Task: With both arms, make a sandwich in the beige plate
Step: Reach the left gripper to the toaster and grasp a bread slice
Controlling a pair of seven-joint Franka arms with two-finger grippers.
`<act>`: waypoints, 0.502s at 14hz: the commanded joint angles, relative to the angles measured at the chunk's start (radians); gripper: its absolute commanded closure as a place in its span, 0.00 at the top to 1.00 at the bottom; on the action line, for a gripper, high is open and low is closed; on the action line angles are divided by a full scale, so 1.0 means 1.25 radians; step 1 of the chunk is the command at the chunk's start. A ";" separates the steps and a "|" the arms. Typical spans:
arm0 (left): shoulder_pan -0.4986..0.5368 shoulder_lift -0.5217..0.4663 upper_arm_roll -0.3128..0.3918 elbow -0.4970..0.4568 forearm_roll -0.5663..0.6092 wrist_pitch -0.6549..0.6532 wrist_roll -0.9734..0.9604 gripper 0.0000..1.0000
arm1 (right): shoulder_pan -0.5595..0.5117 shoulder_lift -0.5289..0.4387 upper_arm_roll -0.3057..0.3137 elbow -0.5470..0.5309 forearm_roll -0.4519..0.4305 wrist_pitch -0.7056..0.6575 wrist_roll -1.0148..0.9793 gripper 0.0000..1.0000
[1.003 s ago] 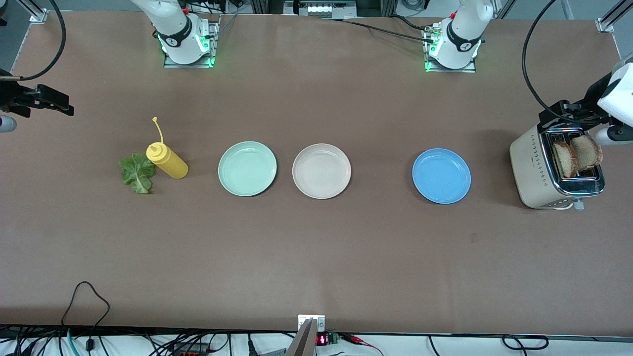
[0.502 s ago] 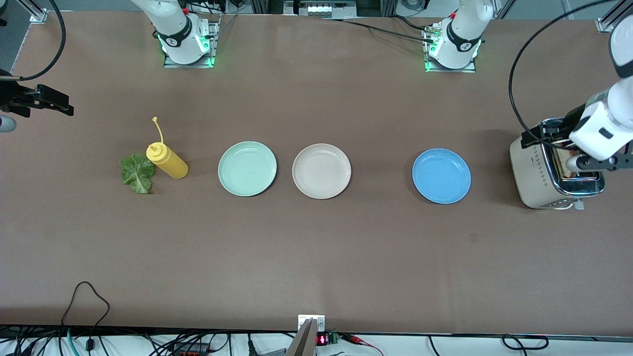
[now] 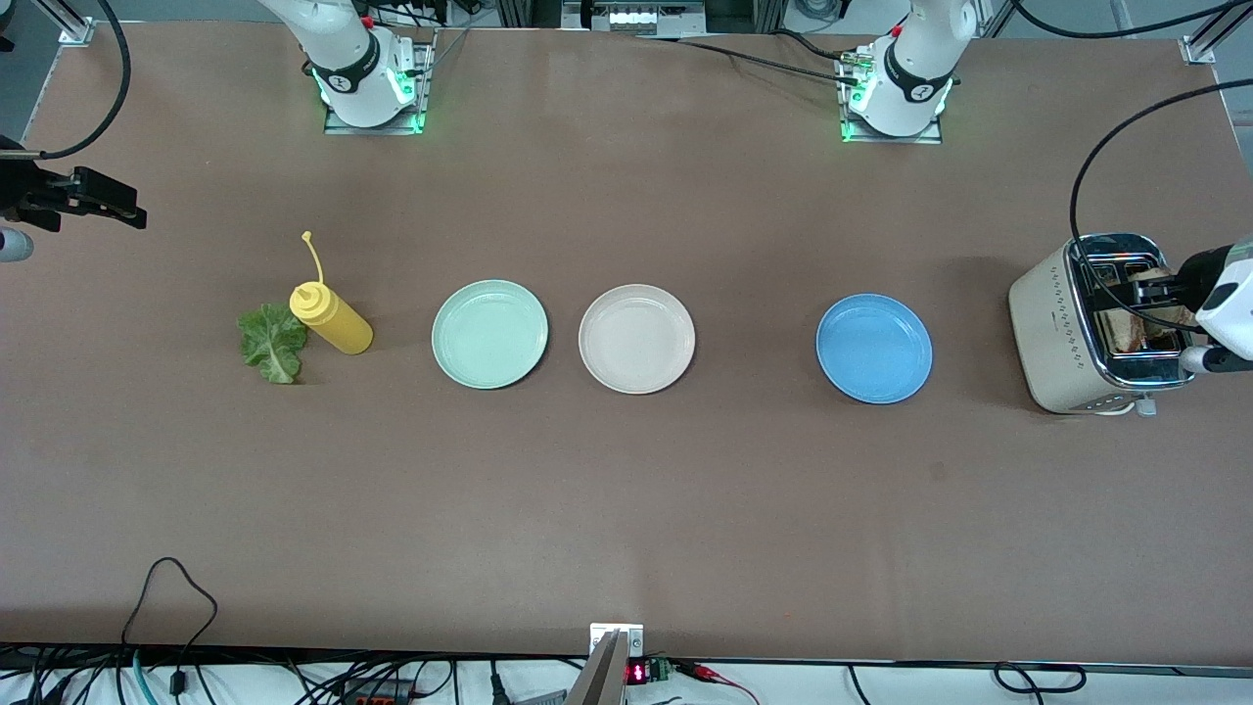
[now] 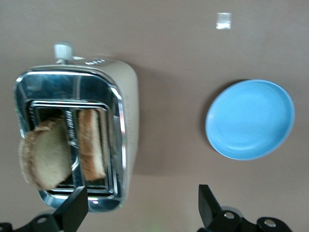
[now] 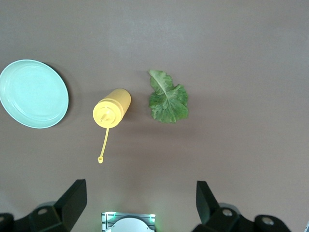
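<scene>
While the left gripper (image 4: 140,212) hangs over the toaster (image 3: 1082,333) with jaws spread wide and empty, two bread slices (image 4: 63,152) stand in its slots. At the table's other end the right gripper (image 5: 140,208) waits, wide open and empty, over the lettuce leaf (image 3: 271,341) and yellow bottle (image 3: 331,318). Between the green plate (image 3: 489,334) and blue plate (image 3: 874,349) sits the bare beige plate (image 3: 636,339).

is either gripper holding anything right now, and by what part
Nothing is held. The left gripper hangs open over the toaster and its bread slices; the right gripper waits open, empty.
</scene>
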 commanded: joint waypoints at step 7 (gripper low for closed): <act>0.089 0.025 -0.003 -0.120 0.031 0.118 0.050 1.00 | -0.019 -0.007 0.004 0.001 0.014 -0.025 -0.005 1.00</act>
